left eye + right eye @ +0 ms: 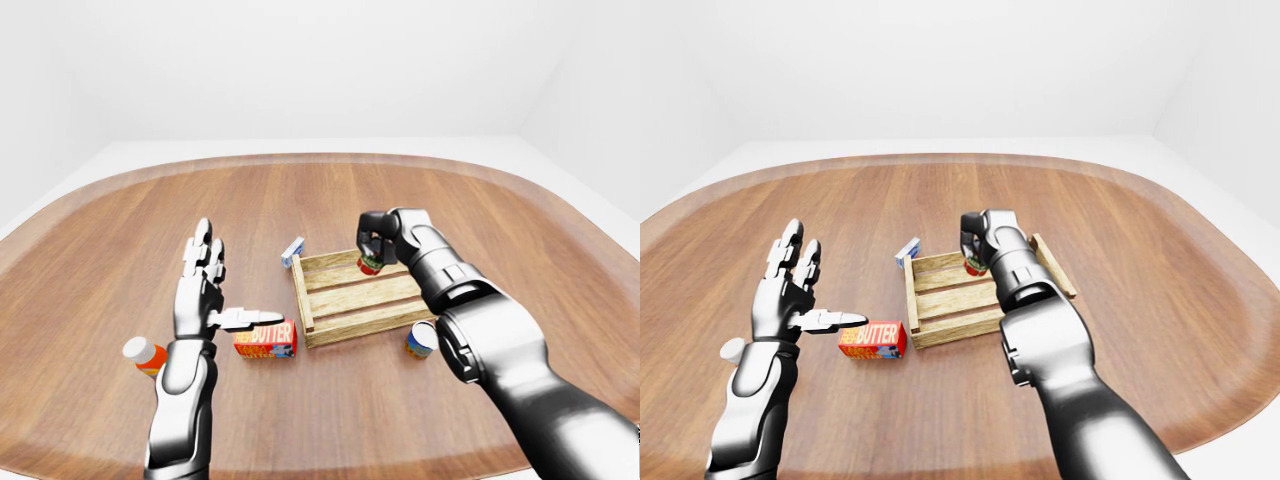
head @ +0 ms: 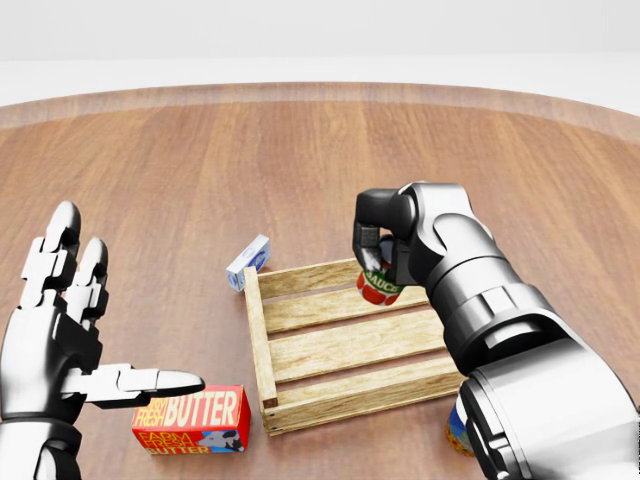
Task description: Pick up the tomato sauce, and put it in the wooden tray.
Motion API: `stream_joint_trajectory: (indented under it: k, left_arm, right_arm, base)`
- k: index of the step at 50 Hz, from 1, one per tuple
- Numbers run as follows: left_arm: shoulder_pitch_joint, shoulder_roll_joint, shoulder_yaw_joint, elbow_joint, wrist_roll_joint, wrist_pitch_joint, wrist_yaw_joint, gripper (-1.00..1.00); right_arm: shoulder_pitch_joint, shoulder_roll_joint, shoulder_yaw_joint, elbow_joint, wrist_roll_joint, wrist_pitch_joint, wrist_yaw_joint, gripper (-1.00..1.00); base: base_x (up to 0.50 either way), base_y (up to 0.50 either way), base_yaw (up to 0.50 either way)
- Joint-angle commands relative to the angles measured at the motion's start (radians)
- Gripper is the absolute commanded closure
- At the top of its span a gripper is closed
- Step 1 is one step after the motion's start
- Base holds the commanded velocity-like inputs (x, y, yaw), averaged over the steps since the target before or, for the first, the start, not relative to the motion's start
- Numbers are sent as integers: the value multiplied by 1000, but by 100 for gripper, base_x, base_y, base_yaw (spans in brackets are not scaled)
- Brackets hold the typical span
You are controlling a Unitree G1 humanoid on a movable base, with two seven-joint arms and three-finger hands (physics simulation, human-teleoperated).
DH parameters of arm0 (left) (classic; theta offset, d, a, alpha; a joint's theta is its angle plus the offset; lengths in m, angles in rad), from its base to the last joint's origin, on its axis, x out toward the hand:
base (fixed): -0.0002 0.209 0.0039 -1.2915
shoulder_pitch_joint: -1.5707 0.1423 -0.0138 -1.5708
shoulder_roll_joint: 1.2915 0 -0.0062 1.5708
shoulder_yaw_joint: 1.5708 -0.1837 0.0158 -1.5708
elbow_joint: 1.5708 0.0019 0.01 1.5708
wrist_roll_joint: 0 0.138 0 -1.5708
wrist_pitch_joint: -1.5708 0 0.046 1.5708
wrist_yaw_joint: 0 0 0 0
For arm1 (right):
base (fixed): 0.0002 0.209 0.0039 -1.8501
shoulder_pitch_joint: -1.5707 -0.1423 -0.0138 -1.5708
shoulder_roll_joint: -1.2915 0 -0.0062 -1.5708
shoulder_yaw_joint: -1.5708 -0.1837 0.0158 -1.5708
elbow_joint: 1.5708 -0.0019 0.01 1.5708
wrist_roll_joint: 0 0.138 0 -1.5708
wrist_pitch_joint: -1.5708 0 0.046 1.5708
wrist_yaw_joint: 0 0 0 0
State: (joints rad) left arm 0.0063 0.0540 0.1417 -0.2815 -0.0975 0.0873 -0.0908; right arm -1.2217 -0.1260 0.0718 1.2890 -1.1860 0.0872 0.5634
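**Q:** Right hand [image 2: 385, 250]: what does it grip, and where?

**A:** Its dark fingers [image 2: 372, 232] curl round the tomato sauce [image 2: 378, 285], a small red can with a green label band. In the head view the can hangs upright under the hand, over the top slat of the wooden tray [image 2: 262, 340], near the tray's upper rail. Whether the can's base touches the slat cannot be told.

**Q:** What does the tray contain?

**A:** Its visible slats carry nothing else. The right forearm covers the tray's right end in the head view; the right-eye view shows that end rail past the arm.

**Q:** And the left hand [image 2: 60, 340]?

**A:** Spread. The fingers point up and the thumb [image 2: 150, 381] points toward the view's right, just above the butter box [image 2: 195, 420]. The hand holds nothing.

**Q:** Which things lie outside the tray?

**A:** All rest on the round wooden table [image 2: 200, 170]. The butter box, red and orange, lies beside the tray's lower left corner. A small white and blue carton [image 2: 248, 262] lies just off the upper left corner. A can with a blue label [image 1: 421, 340] stands by the lower right corner, mostly hidden by the arm in the head view. An orange bottle with a white cap [image 1: 146, 355] lies well apart, at the left in the left-eye view.
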Motion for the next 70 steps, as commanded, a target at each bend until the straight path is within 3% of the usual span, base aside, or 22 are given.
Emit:
stream_joint_trajectory:
  k: [1,11,30,44,70]
  left_arm:
    - [-1,1,1,-6,-2,0,0,-100]
    - [-1,1,1,-12,-3,0,-2,-100]
    - [-2,1,2,-1,-5,0,-2,-100]
    - [-5,3,7,-1,-9,0,-2,-100]
    - [-3,3,6,-3,-10,0,-1,-100]
  right_arm:
    - [-8,27,-5,49,47,0,-100,100]
    - [7,35,9,61,23,0,-163,100]
    - [80,61,40,86,-146,0,-265,100]
    - [122,88,16,91,-177,0,-290,100]
    - [143,72,9,96,-201,0,-310,100]
  base:
    - [0,0,0]
    - [0,0,0]
    - [0,0,0]
    - [0,0,0]
    - [0,0,0]
